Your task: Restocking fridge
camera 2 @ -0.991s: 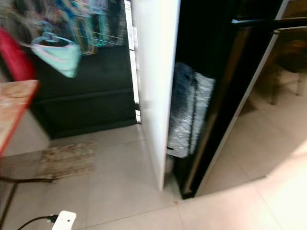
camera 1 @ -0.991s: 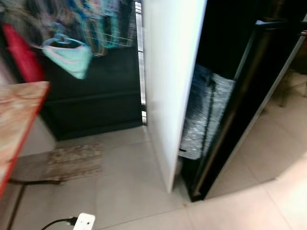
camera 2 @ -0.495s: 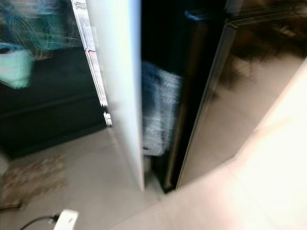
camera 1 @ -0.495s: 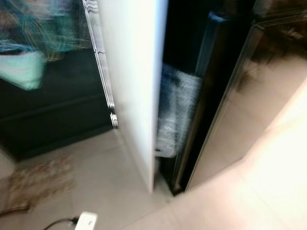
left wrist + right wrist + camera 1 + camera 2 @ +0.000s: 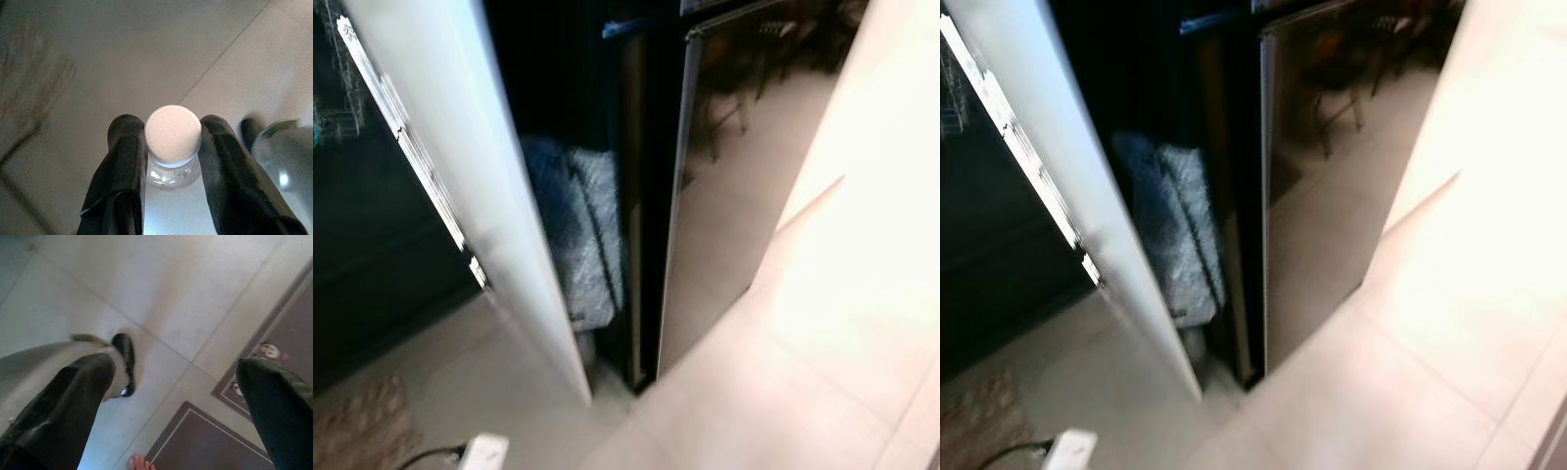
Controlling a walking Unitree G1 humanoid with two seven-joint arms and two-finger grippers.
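View has swung right along the fridge (image 5: 646, 196); left fingers (image 5: 122, 161) pinch bottle (image 5: 172, 142), right fingers (image 5: 73, 396) spread.

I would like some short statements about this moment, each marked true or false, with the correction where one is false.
1. The left hand is shut on a clear bottle with a white cap. True.
2. The right hand holds a second bottle. False: its fingers are spread apart with nothing between them, above tiled floor.
3. The white fridge door stands open. True.
4. The fridge's dark interior holds a red box. False: a grey speckled bundle sits low inside.
5. A white plug adapter lies on the floor. True.
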